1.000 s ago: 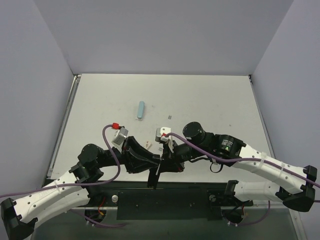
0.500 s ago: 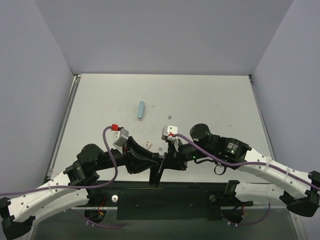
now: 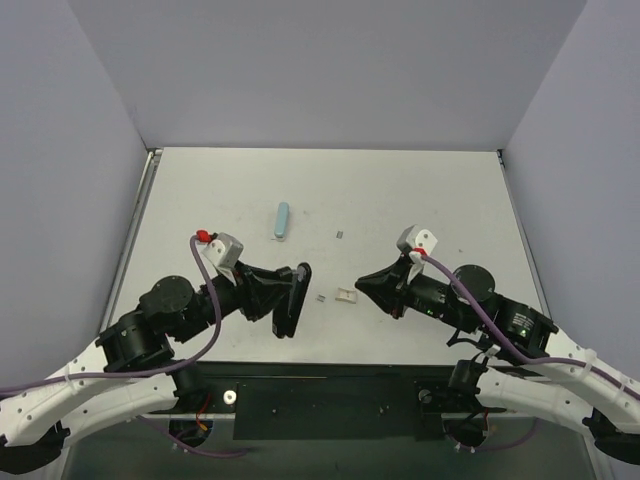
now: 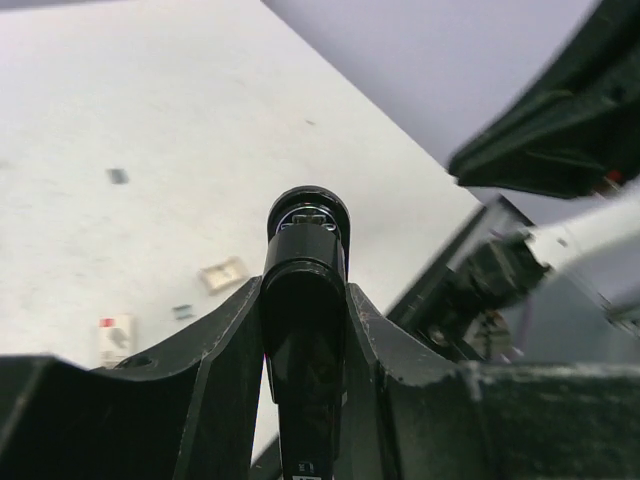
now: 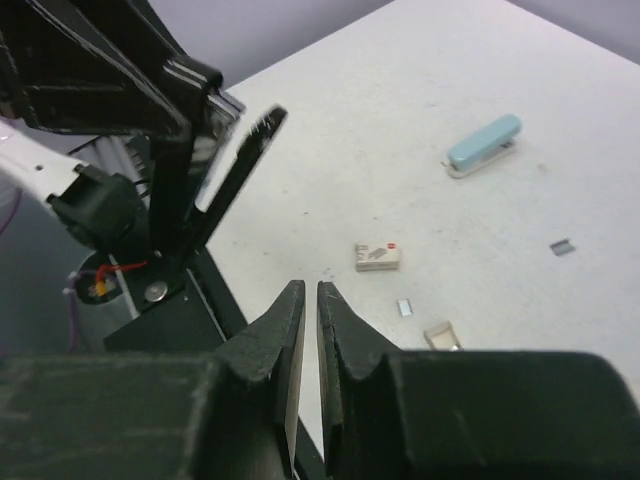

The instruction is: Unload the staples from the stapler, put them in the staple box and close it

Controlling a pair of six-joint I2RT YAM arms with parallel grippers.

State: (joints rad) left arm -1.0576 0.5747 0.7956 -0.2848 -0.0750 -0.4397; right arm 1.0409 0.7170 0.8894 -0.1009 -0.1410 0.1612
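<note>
The black stapler point(image 3: 291, 298) is clamped between my left gripper's fingers point(image 3: 281, 301), held off the table near its front edge. In the left wrist view its rounded black end point(image 4: 306, 262) sticks out between the two fingers. In the right wrist view the stapler point(image 5: 222, 180) stands open in a V at the upper left. My right gripper point(image 3: 366, 285) is to the right of the stapler and apart from it. Its jaws point(image 5: 308, 297) stand almost together with a thin gap and nothing that I can make out between them.
A light blue stapler point(image 3: 282, 220) lies further back. A small pale tray point(image 3: 345, 296) and a short staple strip point(image 3: 321, 297) lie between the grippers. A white and red staple box point(image 5: 378, 256) lies on the table. A loose staple bit point(image 3: 341, 234) lies mid-table.
The two grippers have drawn apart. The right gripper left the stapler and moved right. The left gripper carried the stapler a little left and back.
</note>
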